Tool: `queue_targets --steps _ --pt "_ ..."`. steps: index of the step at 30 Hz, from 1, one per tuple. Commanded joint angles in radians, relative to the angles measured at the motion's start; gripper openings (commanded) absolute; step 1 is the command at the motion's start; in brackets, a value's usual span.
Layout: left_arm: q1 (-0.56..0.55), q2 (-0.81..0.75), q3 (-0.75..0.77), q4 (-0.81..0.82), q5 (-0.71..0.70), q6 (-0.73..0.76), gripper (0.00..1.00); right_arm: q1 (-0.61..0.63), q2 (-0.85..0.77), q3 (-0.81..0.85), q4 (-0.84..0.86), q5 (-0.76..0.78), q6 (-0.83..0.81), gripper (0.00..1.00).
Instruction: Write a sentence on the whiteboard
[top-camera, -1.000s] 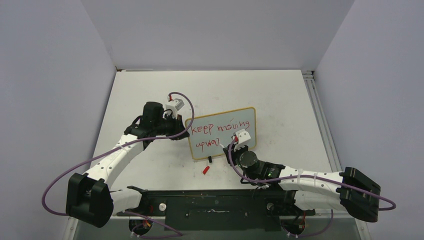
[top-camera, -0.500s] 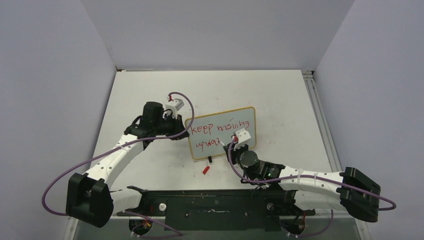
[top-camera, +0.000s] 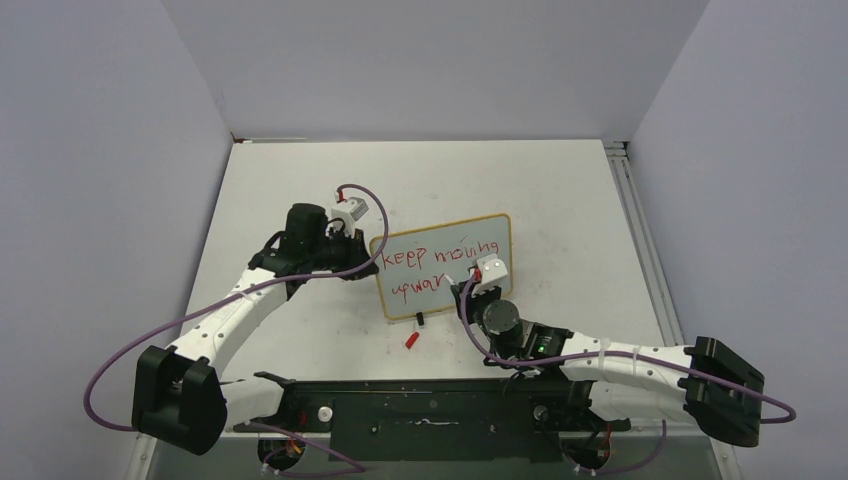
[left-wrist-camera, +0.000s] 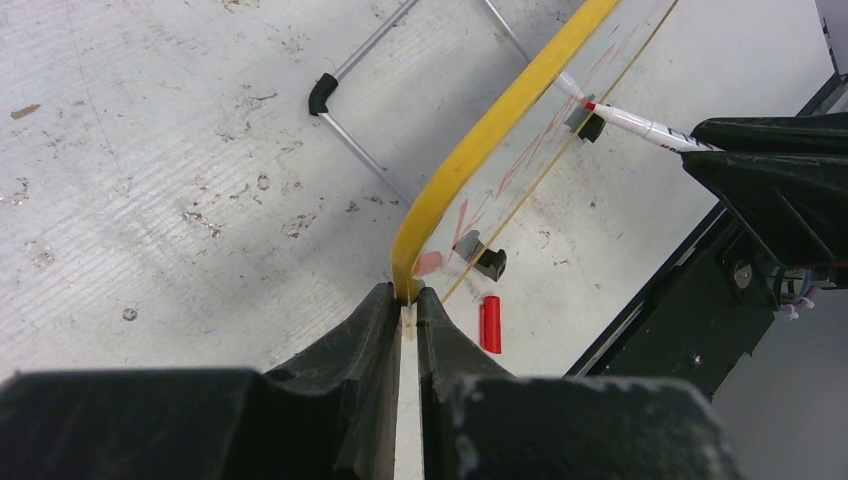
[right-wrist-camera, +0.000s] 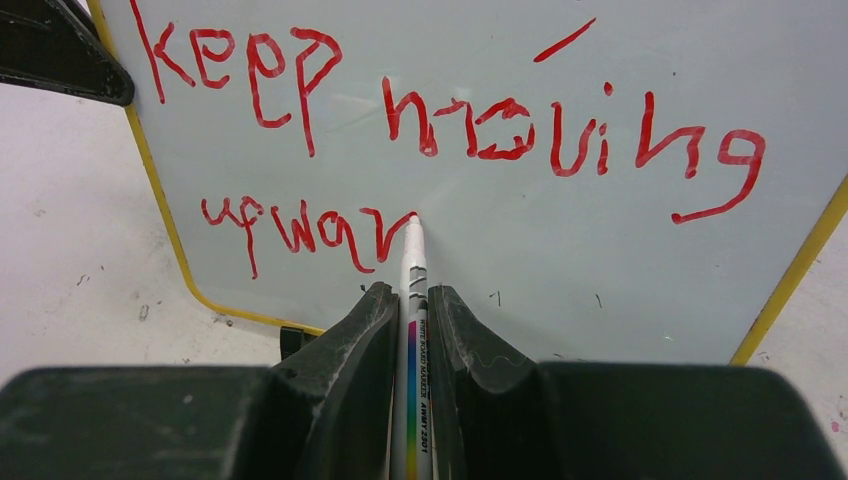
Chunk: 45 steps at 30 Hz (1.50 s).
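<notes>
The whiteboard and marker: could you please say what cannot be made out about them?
Right wrist view: the marker, its rear hidden by the right gripper; the whiteboard, top edge cut off.
Left wrist view: the sentence, seen edge-on, unreadable.
Top view: the marker tip, behind the right gripper.

Top external, high and behind, looks down over the whole table (top-camera: 560, 180); left wrist, very near, sights along the whiteboard (left-wrist-camera: 480, 150) edge-on; right wrist, near, faces its written side; all share that board.
</notes>
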Motion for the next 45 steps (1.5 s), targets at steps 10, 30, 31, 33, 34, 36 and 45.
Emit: queue_targets --steps 10,30,31,33,34,36,45 --pt "-0.004 0.004 0.026 -0.008 0.005 0.003 0.00 0.028 -0.126 0.005 -0.004 -0.033 -0.025 0.05" --pt "-0.004 0.007 0.023 -0.006 0.007 0.003 0.00 -0.005 -0.125 -0.059 -0.035 -0.031 0.036 0.05" --pt "-0.004 0.008 0.021 -0.006 0.006 0.003 0.00 -0.008 -0.123 -0.059 -0.034 -0.032 0.034 0.05" --pt "-0.004 0.014 0.022 -0.004 0.007 0.002 0.00 -0.013 -0.121 -0.066 -0.018 -0.032 0.032 0.05" --pt "-0.004 0.020 0.024 -0.007 0.007 0.002 0.00 -0.017 -0.120 -0.068 -0.015 -0.034 0.033 0.05" --pt "-0.004 0.021 0.026 -0.011 0.008 0.005 0.00 -0.027 -0.114 -0.067 -0.007 -0.044 0.031 0.05" --pt "-0.004 0.013 0.023 -0.007 0.010 0.005 0.00 -0.045 -0.090 -0.061 0.019 -0.069 0.026 0.05"
